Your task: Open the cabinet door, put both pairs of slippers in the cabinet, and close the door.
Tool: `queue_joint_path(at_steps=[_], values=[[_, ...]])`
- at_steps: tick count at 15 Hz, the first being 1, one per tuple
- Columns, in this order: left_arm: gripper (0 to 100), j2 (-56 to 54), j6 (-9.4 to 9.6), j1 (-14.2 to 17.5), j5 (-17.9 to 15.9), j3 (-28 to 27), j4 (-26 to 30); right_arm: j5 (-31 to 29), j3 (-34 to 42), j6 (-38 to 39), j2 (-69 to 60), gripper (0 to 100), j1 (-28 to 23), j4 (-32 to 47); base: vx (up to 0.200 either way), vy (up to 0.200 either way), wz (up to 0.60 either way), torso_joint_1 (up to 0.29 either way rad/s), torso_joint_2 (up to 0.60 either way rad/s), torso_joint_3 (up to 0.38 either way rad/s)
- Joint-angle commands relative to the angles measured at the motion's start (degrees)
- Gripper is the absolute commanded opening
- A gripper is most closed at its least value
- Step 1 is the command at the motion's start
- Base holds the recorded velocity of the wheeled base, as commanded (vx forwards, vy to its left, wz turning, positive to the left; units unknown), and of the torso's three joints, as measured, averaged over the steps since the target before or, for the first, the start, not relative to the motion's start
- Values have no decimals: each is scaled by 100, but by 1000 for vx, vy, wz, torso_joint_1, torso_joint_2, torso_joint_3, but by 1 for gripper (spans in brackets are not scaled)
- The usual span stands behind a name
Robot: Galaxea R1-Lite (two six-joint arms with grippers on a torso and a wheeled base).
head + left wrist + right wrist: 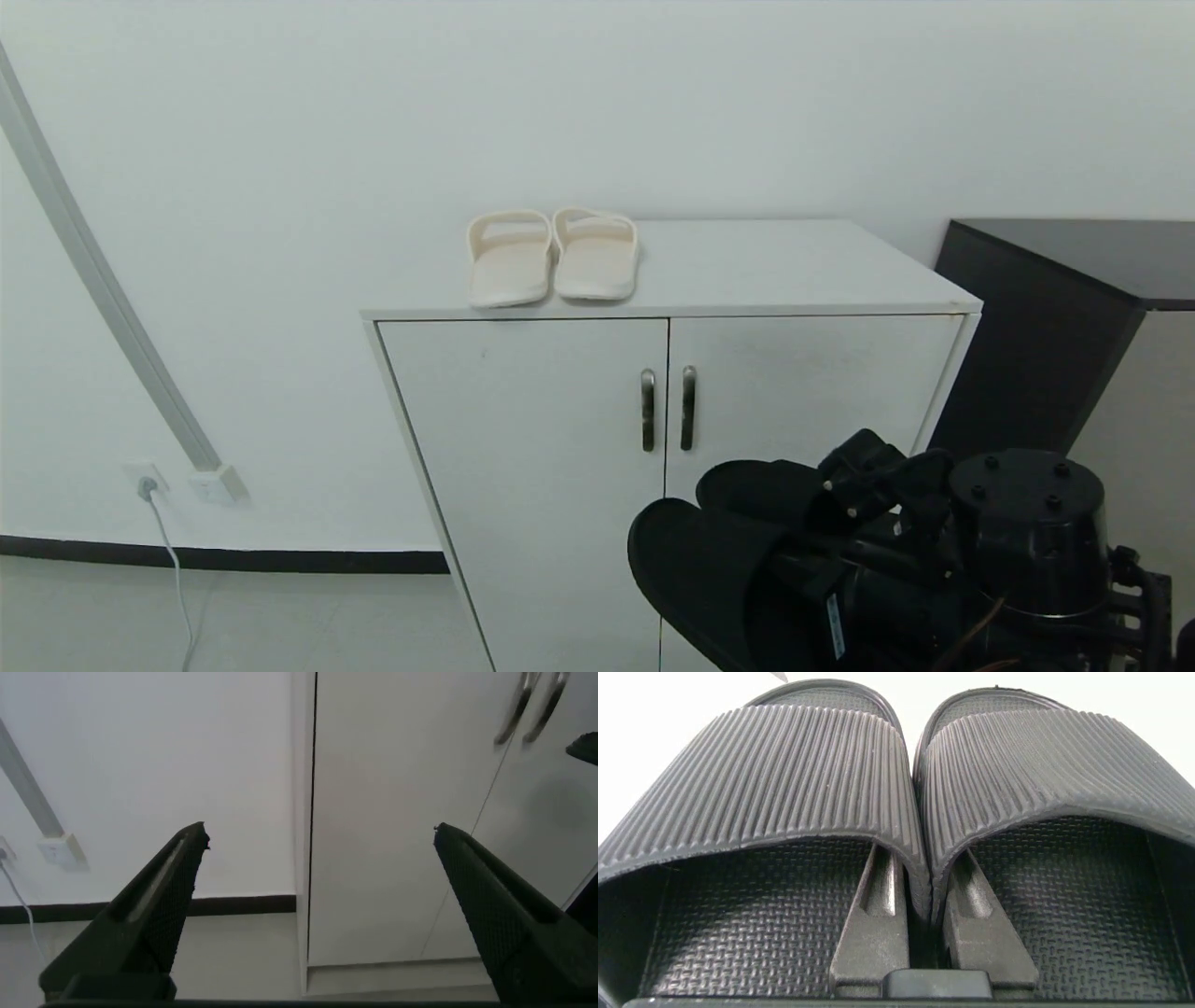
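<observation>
A closed white cabinet (794, 271) bears cream slippers (553, 254) against a plain wall (280, 187).

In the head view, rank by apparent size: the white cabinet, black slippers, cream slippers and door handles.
1. white cabinet
2. black slippers, enlarged by nearness to the camera, so true size is unsure
3. cream slippers
4. door handles

Plain white wall (280, 140), grey cable duct (103, 280) slanting down it to a wall socket (217, 484), second socket (145, 481) beside it with a plugged-in white cord (177, 579), black skirting strip (233, 558), pale grey floor (233, 625), black side cabinet (1036, 355) at the right.
</observation>
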Motion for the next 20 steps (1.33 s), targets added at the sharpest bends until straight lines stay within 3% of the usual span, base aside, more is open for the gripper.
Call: queue_joint_path(at_steps=[1,2,6,7,8,10,11,12,13,14,15,17,18,20], values=[[100,7,106,1,-13,10,2,3,4,-58,12,0,9,-3,0,0,0,-149,476,334],[100,7,141,1,-153,10,11,12,57,-111,-5,0,9,-29,0,0,0,-129,456,354],[100,7,132,1,-162,10,11,12,136,-120,21,0,0,-266,0,0,0,-106,456,349],[100,7,62,1,-162,1,11,21,145,-120,30,0,0,-266,0,0,0,-76,452,373],[100,7,-132,1,-162,1,2,21,145,-120,39,0,0,-266,0,0,0,-51,442,388],[100,7,-105,1,-180,1,2,29,197,-120,12,0,0,-266,0,0,0,-20,344,290],[100,51,-123,1,-197,-219,-24,21,197,-120,-14,0,0,-275,0,0,0,0,0,0],[100,464,-334,-51,-197,-1010,2,12,206,-120,-5,0,0,-337,0,0,0,0,0,0],[100,992,-677,-86,-206,-1528,64,12,206,-120,3,0,-8,-381,0,0,0,0,0,0],[100,1343,-536,-113,-215,-1607,46,12,206,-120,12,0,-8,-381,0,0,0,-32,168,163],[100,1598,-343,-174,-338,-1563,46,12,206,-120,12,0,-8,-381,0,0,0,-17,95,100],[100,1985,-325,-350,-777,-1493,-15,12,206,-120,12,0,-8,-381,0,0,0,1,25,28],[100,2046,-325,-368,-839,-1493,-33,21,206,-120,12,0,-8,-381,0,0,0,0,0,0],[100,2706,-325,-420,-1858,-1511,-358,21,215,-120,47,0,-8,-372,0,0,0,0,0,0]])
